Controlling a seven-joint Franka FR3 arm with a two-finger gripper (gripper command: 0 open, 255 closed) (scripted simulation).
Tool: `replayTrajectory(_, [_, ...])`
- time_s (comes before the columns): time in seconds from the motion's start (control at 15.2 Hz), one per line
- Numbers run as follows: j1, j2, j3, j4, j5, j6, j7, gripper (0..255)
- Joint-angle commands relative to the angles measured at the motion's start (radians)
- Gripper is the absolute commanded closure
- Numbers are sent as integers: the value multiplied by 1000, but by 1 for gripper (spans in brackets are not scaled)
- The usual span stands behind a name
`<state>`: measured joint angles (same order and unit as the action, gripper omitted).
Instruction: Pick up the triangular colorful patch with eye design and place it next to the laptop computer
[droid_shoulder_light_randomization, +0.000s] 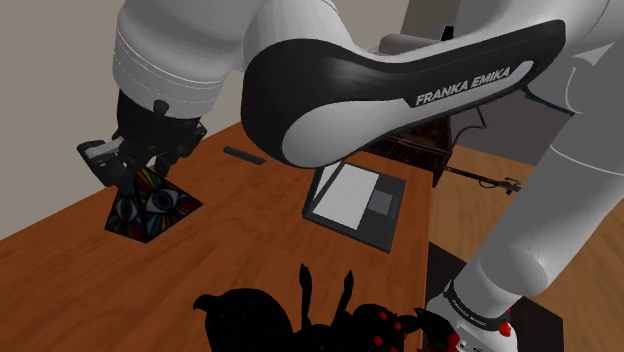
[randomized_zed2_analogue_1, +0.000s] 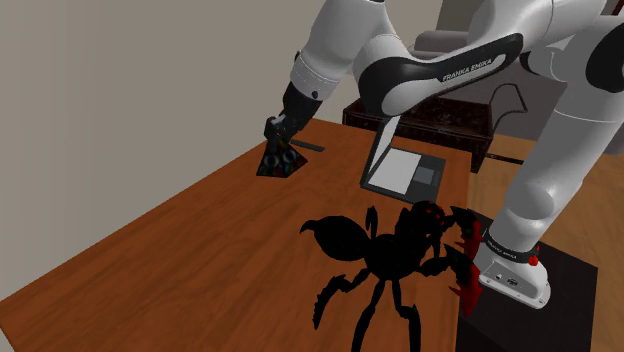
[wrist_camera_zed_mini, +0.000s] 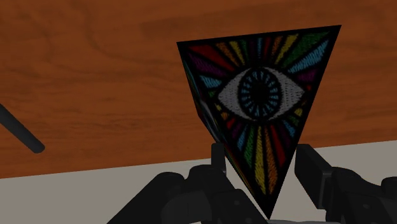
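Over at the shoulder view's left end of the wooden table (droid_shoulder_light_randomization: 250, 265), the black gripper (wrist_camera_zed_mini: 262, 167) is closed on the triangular patch (wrist_camera_zed_mini: 259, 95). It pinches the patch by its narrow tip, with a finger against each slanting edge. I can't tell whether the patch is clear of the wood yet. With such a small hold on one corner, I'd say the wide end could pivot or slip, so the sound way is a straight, gentle lift before any sideways travel. Then comes a slow carry toward the laptop (droid_shoulder_light_randomization: 352, 198), which lies well apart toward the shoulder view's right. The patch should go down on bare wood just beside the laptop, not on it. Its long axis runs from the pinched tip to the wide edge. The tip points back at the hand, the wide edge points away over the table, and the eye face is turned up toward the cameras.
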<state>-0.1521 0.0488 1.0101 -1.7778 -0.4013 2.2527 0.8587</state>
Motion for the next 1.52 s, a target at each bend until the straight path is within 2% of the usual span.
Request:
replayTrajectory(0.0, [-2, -8, 1, 23, 16, -24, -16, 255])
replayTrajectory(0.53, [8, 6, 8, 137, 23, -130, -44, 255])
replayTrajectory(1.12, [39, 54, 19, 288, -12, -260, -54, 255])
replayTrajectory(1.25, [-30, -20, -2, 232, 89, -216, -138, 255])
replayTrajectory(1.45, [-91, -111, -61, 163, 224, -169, -266, 255])
